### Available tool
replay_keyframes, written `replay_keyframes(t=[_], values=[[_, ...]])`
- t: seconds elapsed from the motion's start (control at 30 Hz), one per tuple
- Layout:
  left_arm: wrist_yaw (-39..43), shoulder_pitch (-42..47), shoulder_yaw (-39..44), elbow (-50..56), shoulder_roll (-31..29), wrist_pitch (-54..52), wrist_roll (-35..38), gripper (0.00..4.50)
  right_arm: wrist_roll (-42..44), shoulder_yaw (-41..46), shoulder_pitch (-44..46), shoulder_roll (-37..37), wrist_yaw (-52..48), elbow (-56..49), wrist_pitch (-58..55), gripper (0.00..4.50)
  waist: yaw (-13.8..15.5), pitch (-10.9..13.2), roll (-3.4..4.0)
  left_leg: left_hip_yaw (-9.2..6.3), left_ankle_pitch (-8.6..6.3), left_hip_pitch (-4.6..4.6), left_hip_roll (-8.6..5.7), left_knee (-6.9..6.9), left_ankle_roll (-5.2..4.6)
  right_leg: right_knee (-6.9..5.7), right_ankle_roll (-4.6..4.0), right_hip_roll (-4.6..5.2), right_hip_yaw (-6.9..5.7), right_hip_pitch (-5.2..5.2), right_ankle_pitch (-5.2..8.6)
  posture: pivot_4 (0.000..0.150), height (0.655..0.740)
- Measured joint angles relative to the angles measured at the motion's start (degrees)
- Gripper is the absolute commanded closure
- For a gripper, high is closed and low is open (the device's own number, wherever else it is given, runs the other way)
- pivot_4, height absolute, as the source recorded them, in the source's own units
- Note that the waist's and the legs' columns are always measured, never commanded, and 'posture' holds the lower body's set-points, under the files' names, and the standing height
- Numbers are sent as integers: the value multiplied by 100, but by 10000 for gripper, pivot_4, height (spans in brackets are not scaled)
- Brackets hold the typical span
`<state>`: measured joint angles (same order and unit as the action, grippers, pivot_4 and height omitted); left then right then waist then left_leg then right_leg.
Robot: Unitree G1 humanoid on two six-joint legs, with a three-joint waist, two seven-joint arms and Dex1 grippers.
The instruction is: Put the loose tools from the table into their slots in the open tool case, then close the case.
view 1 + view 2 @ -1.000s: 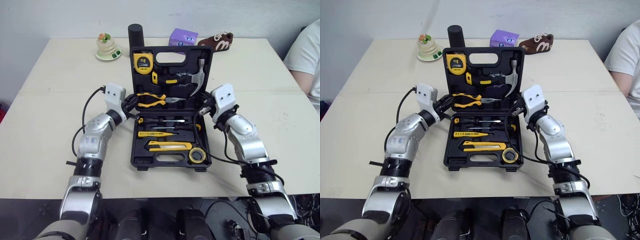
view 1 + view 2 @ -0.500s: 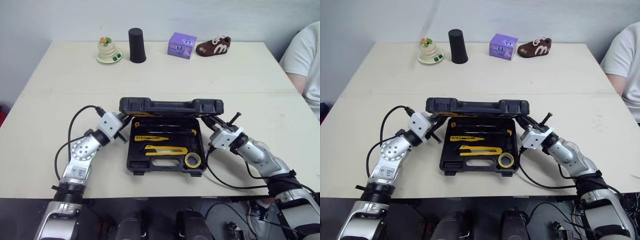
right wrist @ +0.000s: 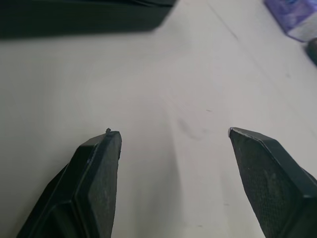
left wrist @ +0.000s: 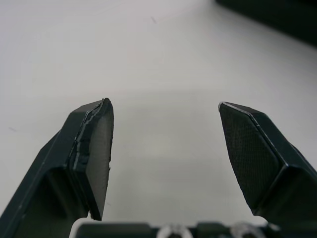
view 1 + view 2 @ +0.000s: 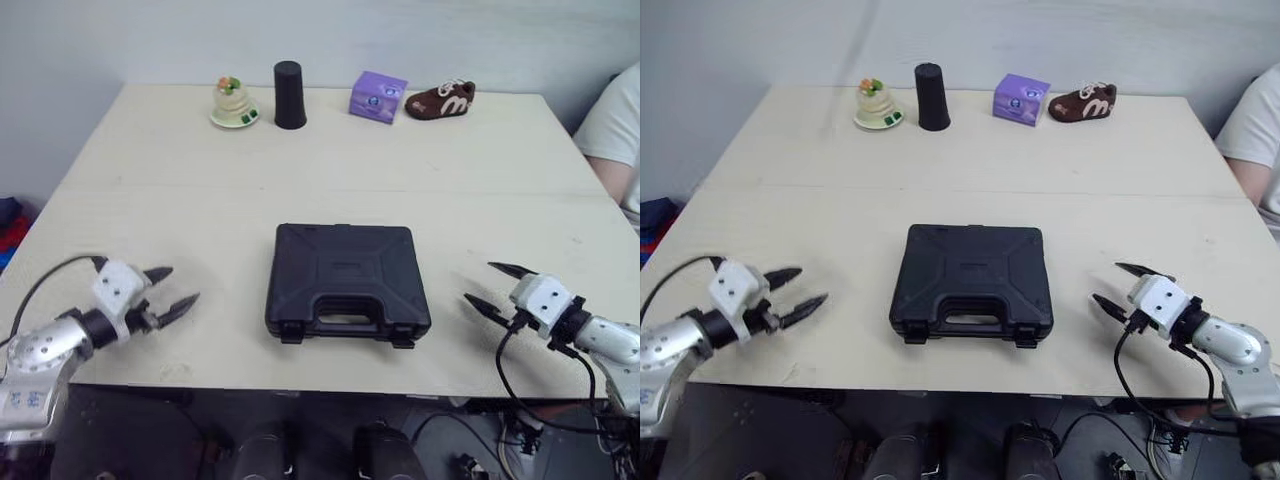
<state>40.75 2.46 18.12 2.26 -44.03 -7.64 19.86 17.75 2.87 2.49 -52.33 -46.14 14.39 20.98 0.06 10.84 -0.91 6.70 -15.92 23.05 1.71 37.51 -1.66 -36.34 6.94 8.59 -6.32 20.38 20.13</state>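
Tool case [image 5: 970,282] closed, mid-table. Left gripper [image 5: 812,284] held spread at its 9 o'clock, right gripper [image 5: 1106,282] spread at 3 o'clock.

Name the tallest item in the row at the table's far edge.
The black cylinder, second from the robot's left; the ornament, purple box and shoe sit lower.

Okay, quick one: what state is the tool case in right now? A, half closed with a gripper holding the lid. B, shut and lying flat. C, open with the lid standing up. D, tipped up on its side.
B: the tool case lies flat with its lid down, and the left gripper and right gripper sit open, apart from it.
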Motion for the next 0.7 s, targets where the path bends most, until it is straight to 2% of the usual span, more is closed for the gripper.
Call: replay_keyframes(t=[0.03, 0.13, 0.23, 0.27, 0.33, 0.47, 0.53, 0.6, 0.7], values=[[-7, 176, -8, -36, 39, -64, 23, 9530, 276, 85, -289, -121, -228, -309, -452, 14006, 14, -3, 6, 0, 1, 0, -1, -2, 6, 4, 0, 2, 2, 0, 0, 1500, 7400], [10, 738, -140, -266, 242, -336, 87, 17715, 887, 321, -1006, -394, -740, -1083, -1524, 26922, 21, -2, 10, 7, 1, 3, -3, -21, 9, 23, 1, -7, -5, 4, -1, 1500, 7400], [167, 1649, -668, -608, 430, -611, 47, 31207, 932, 158, -1475, -561, -1171, -1971, -2043, 41653, 74, -7, -3, 10, 5, 5, -1, -15, 13, 20, 1, -36, -46, 4, -1, 1500, 7400], [188, 1910, -824, -771, 512, -620, -14, 35963, 866, 65, -1499, -550, -1247, -2184, -2095, 45000, 65, -7, -3, 29, 3, 1, 0, -12, 10, 21, 6, -35, -49, 7, -3, 1500, 7400], [129, 2474, -1072, -1347, 658, -572, -258, 44250, 623, -44, -1472, -489, -1275, -2337, -2060, 45000, 38, -14, -15, 37, 4, -2, -2, -10, 7, 21, 10, -35, -49, 7, -6, 1500, 7400], [550, 3501, -1579, -2557, 851, -488, -577, 44801, 417, -150, -1368, -336, -1297, -2471, -2147, 45000, 47, -27, -58, 28, 7, 3, 6, -10, 12, 21, 11, -48, -58, 8, -6, 1500, 7400], [883, 4448, -1976, -3650, 1165, -386, -876, 44801, 395, -374, -1200, -103, -1261, -2757, -2522, 45000, 56, -27, -66, 30, 8, 11, 9, 9, 14, 0, 10, -58, -50, 10, -6, 1500, 7400], [884, 4636, -2007, -3922, 1217, -334, -938, 44801, 390, -419, -1188, -58, -1251, -2824, -2603, 45000, 20, -27, -66, 33, 7, 12, 9, 8, 12, -4, 10, -57, -46, 12, -6, 1500, 7400], [738, 5160, -2146, -5098, 1560, 191, -1353, 44801, 342, -491, -1054, 50, -1238, -2916, -2757, 45000, -6, -28, -68, 30, 6, 10, 8, 12, 10, -5, 10, -57, -48, 9, -6, 1500, 7400]])
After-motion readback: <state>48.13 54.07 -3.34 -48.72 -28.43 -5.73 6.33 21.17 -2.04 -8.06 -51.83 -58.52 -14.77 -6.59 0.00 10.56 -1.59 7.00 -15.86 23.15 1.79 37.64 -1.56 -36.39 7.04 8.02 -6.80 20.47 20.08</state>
